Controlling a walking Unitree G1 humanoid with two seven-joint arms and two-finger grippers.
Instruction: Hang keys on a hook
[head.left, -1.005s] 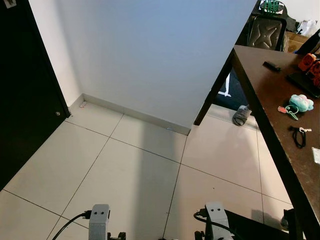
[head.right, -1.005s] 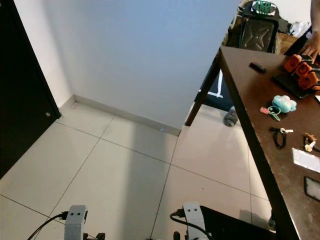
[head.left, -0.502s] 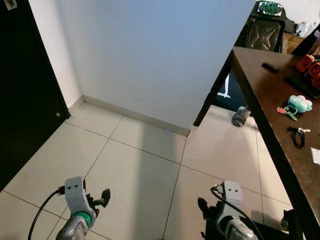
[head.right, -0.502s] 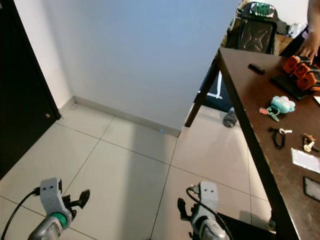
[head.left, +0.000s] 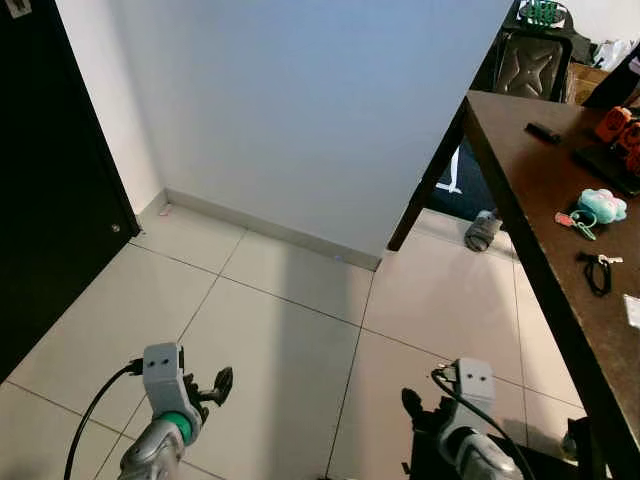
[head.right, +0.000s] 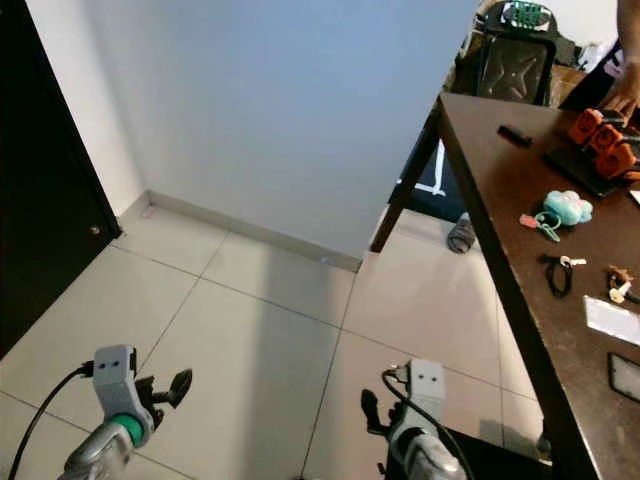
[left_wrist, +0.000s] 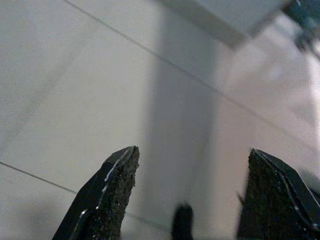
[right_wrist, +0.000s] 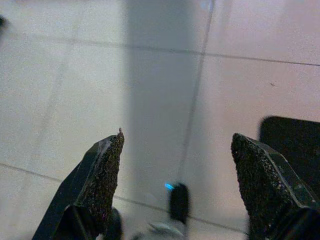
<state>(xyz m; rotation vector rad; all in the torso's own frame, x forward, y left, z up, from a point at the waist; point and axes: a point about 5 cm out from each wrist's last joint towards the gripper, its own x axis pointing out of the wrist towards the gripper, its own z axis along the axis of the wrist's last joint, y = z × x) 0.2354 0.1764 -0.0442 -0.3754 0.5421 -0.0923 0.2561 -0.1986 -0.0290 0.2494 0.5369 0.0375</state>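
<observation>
A bunch of keys with a fluffy teal charm (head.left: 600, 205) and red and green tags lies on the dark brown table (head.left: 540, 190) at the right. Both arms are held low in front of me over the tiled floor, far from the keys. My left gripper (head.left: 216, 386) is open and holds nothing; in the left wrist view its black fingers (left_wrist: 107, 195) stand wide apart above bare tiles. My right gripper (head.left: 411, 407) is open too, and in the right wrist view its fingers (right_wrist: 97, 192) frame only floor.
A black door (head.left: 40, 200) stands at the left and a white wall (head.left: 300, 110) ahead. On the table lie a black loop (head.left: 598, 272), orange items on a black tray (head.right: 600, 135) and a person's hand (head.right: 628, 95). A chair (head.left: 535, 60) stands behind; a grey object (head.left: 483, 232) lies beneath.
Both arms have risen from the bottom edge of the picture, and the open grippers have come into sight. In the last half second they shifted only slightly.
</observation>
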